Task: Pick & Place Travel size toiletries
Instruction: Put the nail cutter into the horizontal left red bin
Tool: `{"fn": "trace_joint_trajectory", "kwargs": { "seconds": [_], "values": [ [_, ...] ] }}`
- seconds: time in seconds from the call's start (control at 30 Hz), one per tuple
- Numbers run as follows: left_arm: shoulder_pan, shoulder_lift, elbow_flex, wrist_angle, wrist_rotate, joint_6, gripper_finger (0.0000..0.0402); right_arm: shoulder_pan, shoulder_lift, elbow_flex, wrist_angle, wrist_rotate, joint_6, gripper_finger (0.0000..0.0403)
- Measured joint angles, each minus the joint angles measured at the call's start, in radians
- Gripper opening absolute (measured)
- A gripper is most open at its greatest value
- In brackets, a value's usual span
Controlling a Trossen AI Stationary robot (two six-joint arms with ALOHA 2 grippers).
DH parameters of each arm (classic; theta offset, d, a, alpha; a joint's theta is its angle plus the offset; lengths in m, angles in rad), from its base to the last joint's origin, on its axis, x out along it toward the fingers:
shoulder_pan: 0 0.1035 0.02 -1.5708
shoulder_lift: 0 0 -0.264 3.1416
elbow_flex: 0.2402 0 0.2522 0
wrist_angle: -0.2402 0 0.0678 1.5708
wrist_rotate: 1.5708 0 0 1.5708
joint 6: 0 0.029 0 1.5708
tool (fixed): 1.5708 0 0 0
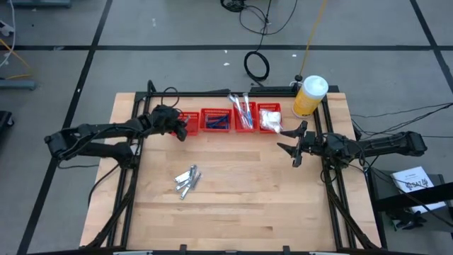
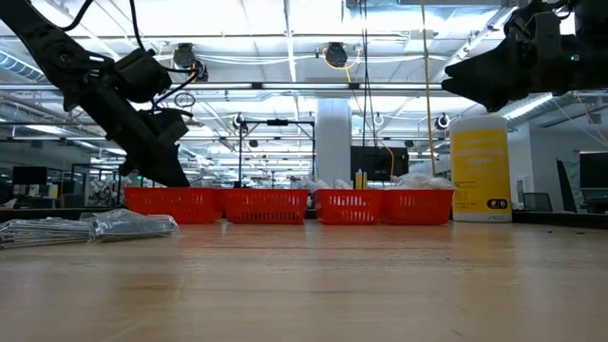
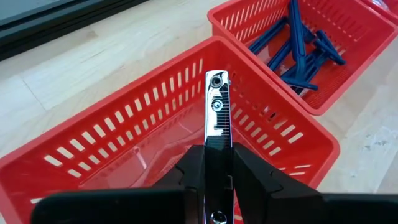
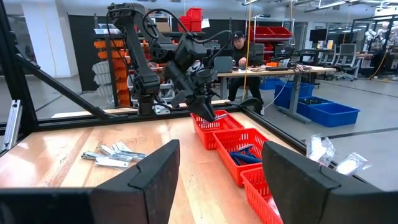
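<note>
My left gripper (image 1: 177, 127) hangs over the leftmost of a row of red mesh baskets (image 1: 190, 125) and is shut on a short silvery-grey nail clipper. That basket (image 3: 155, 124) looks empty inside. Several more silvery nail clippers lie loose in a pile on the wooden table, also seen in the low view (image 2: 95, 228). Dark-blue sticks (image 3: 305, 43) lie in the second basket. White-teal sticks (image 1: 243, 110) and white packets (image 1: 270, 119) fill the other two baskets. My right gripper (image 1: 294, 145) is open and empty, raised near the rightmost basket. My left gripper pinches the silvery nail clipper's near end (image 3: 217, 155) between its two fingers. The fingers slant down from the table's left side and lie along the nail clipper. The nail clipper's free end (image 3: 217, 81) sticks out ahead of the fingertips, lifted clear above the leftmost basket's inside.
A big yellow white-capped bottle (image 1: 309, 95) stands at the far right corner behind the baskets. A black frame rail (image 1: 212, 93) runs along the table's far edge. Bare wood lies between the nail clipper pile and the baskets. A person (image 4: 239, 50) sits at a desk beyond the table.
</note>
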Motion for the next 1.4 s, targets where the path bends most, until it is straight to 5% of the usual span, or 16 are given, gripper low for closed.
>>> {"fn": "trace_joint_trajectory", "kwargs": {
  "seconds": [0.2, 0.57, 0.8, 1.07, 1.4],
  "values": [
    [0.0, 0.0, 0.0, -0.01, -0.027, -0.032, 0.0068, 0.0, 0.0, 0.0, 0.0, 0.0, 0.0, 0.0213],
    [0.0, -0.001, 0.0, -0.021, -0.027, 0.015, 0.021, 0.0, 0.0, 0.0, 0.0, 0.0, 0.003, 0.0213],
    [-0.05, -0.082, 0.114, -0.17, 0.003, 0.086, 0.0242, 0.0, 0.0, 0.0, 0.0, 0.0, 0.003, 0.0212],
    [-0.286, -0.14, 0.321, -0.507, 0.004, 0.061, 0.0244, 0.0, 0.0, 0.0, 0.0, 0.0, 0.0, 0.021],
    [-0.648, -0.139, 0.23, -0.576, -0.011, -0.251, 0.0244, 0.0, 0.0, 0.0, 0.0, -0.003, -0.001, 0.021]
  ]
}}
